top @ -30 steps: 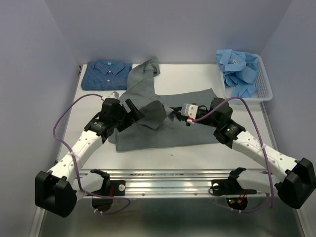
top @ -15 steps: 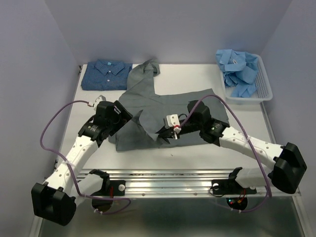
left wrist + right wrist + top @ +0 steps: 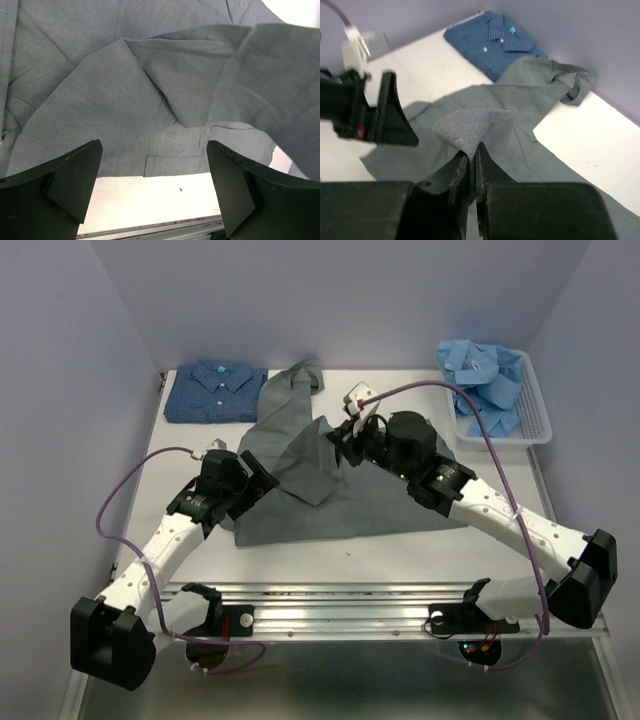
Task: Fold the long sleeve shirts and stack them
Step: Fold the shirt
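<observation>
A plain grey long sleeve shirt (image 3: 330, 505) lies spread over the middle of the table, one sleeve bunched toward the back wall. My right gripper (image 3: 345, 438) is shut on a fold of its cloth (image 3: 470, 127) and holds that fold raised above the rest of the shirt. My left gripper (image 3: 258, 476) hovers open over the shirt's left part, nothing between its fingers (image 3: 75, 180); the shirt's hem (image 3: 125, 90) and a strip of bare table show beyond them. A folded dark blue patterned shirt (image 3: 215, 390) lies at the back left. Crumpled light blue shirts (image 3: 480, 380) fill the basket.
The white slatted basket (image 3: 540, 405) stands at the back right corner. Purple-grey walls close the table at the back and both sides. A metal rail (image 3: 340, 605) runs along the near edge. Bare table (image 3: 400, 390) shows behind the grey shirt.
My right gripper moved a short way toward the back, carrying the pinched grey cloth with it. My left gripper shifted slightly and stayed open.
</observation>
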Controlling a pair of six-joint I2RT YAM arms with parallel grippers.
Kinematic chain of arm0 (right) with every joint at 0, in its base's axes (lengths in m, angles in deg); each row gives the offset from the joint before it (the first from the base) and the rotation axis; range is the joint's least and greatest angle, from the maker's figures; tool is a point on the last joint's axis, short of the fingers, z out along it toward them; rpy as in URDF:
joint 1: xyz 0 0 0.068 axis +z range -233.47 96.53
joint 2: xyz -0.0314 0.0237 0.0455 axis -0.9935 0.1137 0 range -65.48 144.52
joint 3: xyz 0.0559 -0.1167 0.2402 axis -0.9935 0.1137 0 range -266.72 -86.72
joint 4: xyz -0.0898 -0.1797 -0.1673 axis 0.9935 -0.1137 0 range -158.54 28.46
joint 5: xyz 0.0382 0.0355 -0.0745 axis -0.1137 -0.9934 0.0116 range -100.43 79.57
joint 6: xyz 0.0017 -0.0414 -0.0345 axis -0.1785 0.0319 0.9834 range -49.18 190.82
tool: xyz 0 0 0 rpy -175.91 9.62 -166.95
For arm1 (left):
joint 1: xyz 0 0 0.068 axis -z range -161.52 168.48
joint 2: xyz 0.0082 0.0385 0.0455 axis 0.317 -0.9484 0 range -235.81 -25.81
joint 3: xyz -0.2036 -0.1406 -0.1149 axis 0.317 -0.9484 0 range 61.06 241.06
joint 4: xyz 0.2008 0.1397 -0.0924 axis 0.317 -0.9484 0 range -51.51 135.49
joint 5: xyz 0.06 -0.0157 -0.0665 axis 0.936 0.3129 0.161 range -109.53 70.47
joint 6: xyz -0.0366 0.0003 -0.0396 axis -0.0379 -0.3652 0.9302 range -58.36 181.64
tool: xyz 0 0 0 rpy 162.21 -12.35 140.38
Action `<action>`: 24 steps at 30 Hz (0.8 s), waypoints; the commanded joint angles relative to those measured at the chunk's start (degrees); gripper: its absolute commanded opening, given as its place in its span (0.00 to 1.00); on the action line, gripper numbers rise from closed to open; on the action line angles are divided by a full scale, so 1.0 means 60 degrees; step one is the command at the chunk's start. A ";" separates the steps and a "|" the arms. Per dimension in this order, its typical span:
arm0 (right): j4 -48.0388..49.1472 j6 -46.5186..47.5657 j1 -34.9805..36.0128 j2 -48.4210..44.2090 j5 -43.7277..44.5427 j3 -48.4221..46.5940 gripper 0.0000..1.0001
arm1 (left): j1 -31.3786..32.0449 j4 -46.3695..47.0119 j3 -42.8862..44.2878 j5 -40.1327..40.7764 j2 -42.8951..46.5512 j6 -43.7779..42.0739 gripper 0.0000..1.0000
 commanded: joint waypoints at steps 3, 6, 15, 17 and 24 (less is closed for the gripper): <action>-0.1953 -0.2853 0.0066 0.0052 0.0833 -0.2377 0.07 | -0.0022 0.0789 0.0067 -0.0396 -0.0399 -0.0452 0.99; -0.2874 -0.3235 0.0066 0.0155 0.1184 -0.3010 0.06 | -0.0022 0.0878 0.0038 -0.0440 -0.0532 -0.0540 0.99; -0.3128 -0.2945 0.0066 -0.0152 0.3747 -0.2075 0.07 | -0.0022 0.1229 -0.0006 -0.0733 -0.0913 -0.0716 0.99; -0.2720 -0.1879 0.0066 -0.0108 0.3955 -0.1769 0.07 | -0.0022 0.1229 0.0038 -0.0748 -0.1045 -0.0818 0.99; -0.0419 0.7922 -0.0474 -0.1220 -0.1076 0.0867 0.01 | -0.0022 0.1112 0.0579 -0.0704 -0.1601 -0.1111 0.99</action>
